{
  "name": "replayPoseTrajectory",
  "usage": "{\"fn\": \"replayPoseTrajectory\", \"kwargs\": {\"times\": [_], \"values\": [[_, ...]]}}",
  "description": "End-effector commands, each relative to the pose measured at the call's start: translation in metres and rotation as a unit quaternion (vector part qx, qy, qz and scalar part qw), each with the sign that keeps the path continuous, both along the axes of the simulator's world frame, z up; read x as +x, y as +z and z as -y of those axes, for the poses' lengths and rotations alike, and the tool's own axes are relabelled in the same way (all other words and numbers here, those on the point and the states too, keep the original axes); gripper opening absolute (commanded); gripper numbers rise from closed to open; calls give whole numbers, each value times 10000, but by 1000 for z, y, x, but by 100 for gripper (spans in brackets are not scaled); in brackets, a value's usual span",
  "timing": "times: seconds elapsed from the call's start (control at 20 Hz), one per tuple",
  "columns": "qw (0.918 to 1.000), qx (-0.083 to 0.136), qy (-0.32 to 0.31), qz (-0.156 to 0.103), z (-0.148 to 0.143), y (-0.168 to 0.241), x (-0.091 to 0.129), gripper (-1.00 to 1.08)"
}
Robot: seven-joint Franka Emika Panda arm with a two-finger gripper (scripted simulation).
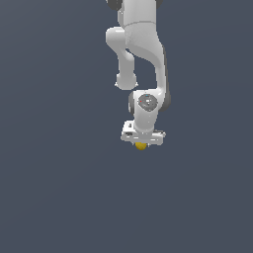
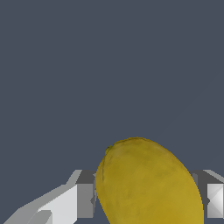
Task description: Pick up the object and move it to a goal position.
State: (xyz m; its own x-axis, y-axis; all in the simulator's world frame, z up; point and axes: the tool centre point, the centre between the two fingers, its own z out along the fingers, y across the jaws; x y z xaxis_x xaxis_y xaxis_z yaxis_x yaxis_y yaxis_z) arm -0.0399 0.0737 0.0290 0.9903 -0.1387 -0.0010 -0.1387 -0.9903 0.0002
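Note:
The object (image 1: 141,146) is a small yellow-orange, egg-shaped lump that peeks out just under the white hand in the exterior view. In the wrist view it (image 2: 146,175) is large and smooth and sits between the two fingers. My gripper (image 1: 142,143) points straight down over it. One grey finger (image 2: 85,194) presses on one side of the lump and the other finger (image 2: 211,197) on the opposite side. The gripper (image 2: 148,199) is shut on the object. The fingertips and the lump's upper part are hidden by the hand in the exterior view.
A plain dark grey-blue surface (image 1: 59,188) fills both views all around the arm. The white arm (image 1: 141,44) reaches down from the top of the exterior view. No goal marker shows.

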Motion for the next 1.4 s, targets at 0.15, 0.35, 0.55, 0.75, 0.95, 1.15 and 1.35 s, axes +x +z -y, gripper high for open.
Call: {"fn": "replayPoseTrajectory", "kwargs": {"times": [0.15,0.35,0.55,0.75,0.95,1.15,1.35], "values": [[10000,0,-1,5,0,-1,0,-100],[10000,0,-1,5,0,-1,0,-100],[10000,2,2,6,-1,1,0,-100],[10000,2,2,6,-4,9,-1,-100],[10000,2,2,6,-9,25,-5,-100],[10000,2,2,6,-18,50,-9,-100],[10000,-2,1,6,-29,84,-16,-100]]}}
